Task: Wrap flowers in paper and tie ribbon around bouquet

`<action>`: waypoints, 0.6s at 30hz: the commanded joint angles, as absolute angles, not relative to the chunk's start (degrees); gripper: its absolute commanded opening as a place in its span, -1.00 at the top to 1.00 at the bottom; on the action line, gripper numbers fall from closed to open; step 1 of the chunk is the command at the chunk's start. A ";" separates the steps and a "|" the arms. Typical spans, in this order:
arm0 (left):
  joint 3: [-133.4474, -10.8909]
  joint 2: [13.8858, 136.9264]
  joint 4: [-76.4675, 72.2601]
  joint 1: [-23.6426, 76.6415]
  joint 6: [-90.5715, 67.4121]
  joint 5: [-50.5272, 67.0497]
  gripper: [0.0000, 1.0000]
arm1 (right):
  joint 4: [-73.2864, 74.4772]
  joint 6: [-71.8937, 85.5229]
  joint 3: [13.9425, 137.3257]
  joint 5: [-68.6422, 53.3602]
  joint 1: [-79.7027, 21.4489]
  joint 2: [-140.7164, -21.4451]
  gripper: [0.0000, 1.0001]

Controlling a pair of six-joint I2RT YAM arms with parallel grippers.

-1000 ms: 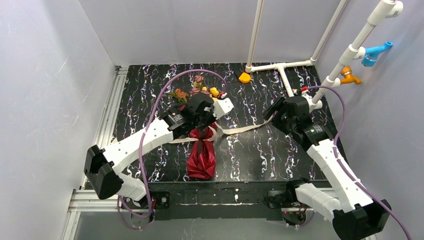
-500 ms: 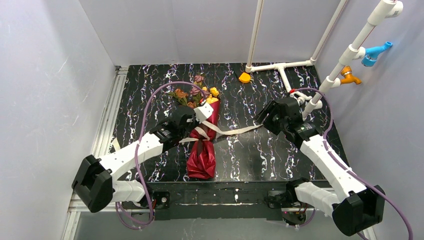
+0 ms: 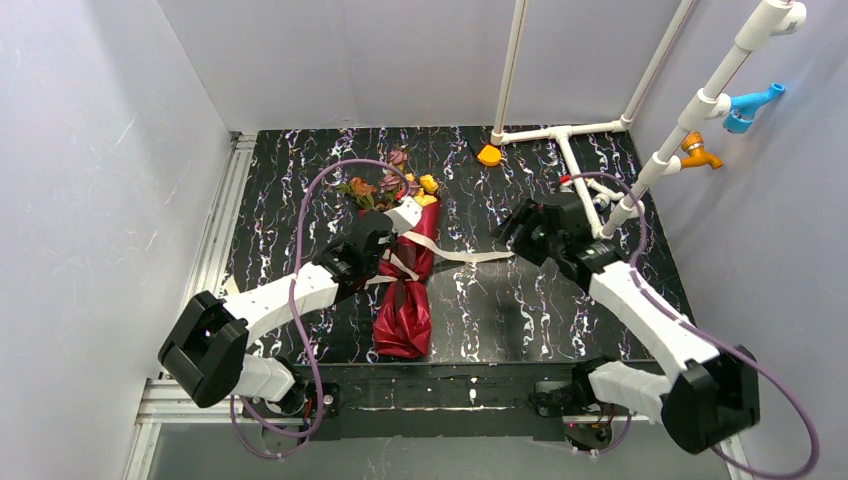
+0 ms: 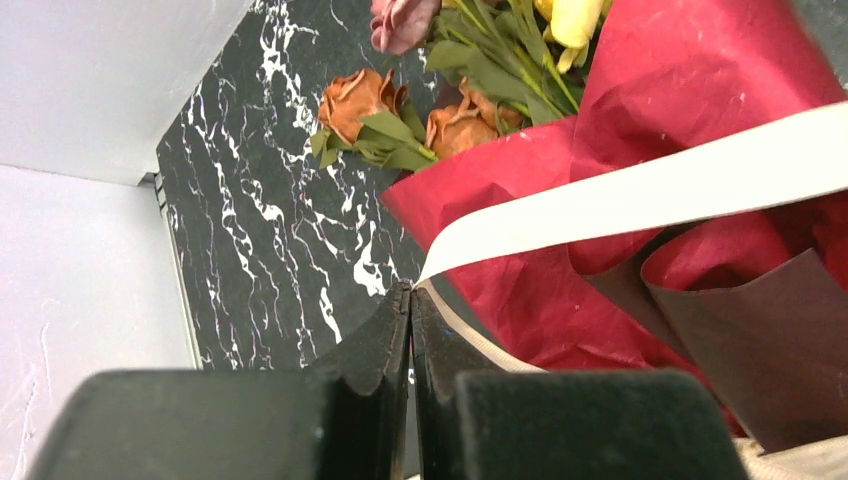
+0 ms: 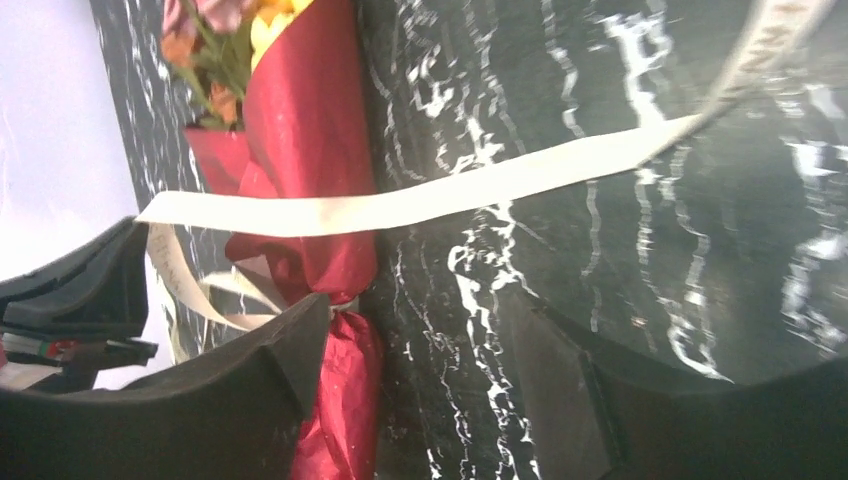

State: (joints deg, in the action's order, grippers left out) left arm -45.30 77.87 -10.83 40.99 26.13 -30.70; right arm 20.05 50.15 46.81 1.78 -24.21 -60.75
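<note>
Only L wrist: ribbon (image 4: 640, 190) in claw (image 4: 411, 293)

Extends the left arm forward and inward, left gripper (image 4: 410, 300) pinched tight on the ribbon (image 4: 640, 190). Angles the right arm inward toward it, right gripper (image 5: 420, 350) spread wide, clasping nothing.

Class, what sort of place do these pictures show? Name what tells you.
Probably a robotics test cell: plain pale walls box in a black marbled tabletop, a left arm and right arm are bolted at its near edge, and a white pipe frame stands at the far right.
</note>
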 commanded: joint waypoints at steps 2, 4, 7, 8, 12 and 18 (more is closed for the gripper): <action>-42.80 74.35 -15.53 40.69 26.29 -29.69 1.00 | 9.34 41.44 51.30 -7.66 -30.38 -74.31 -0.78; -42.51 74.06 -15.62 40.64 26.59 -27.99 1.00 | 10.06 37.20 55.04 -8.90 -32.99 -81.63 -0.90; -42.33 73.87 -16.00 40.63 27.47 -26.79 1.00 | 11.69 33.70 59.32 -8.84 -35.14 -90.15 -0.97; -42.17 73.59 -16.35 40.59 28.12 -26.10 1.00 | 11.80 34.37 60.02 -8.20 -35.23 -91.95 -0.97; -38.77 71.65 -20.53 40.45 33.16 -21.02 1.00 | 5.68 42.24 58.26 -8.18 -35.24 -93.61 -0.97; -33.68 67.63 -25.77 40.21 41.33 -11.02 1.00 | -2.80 40.78 57.19 -9.67 -35.40 -93.10 -0.94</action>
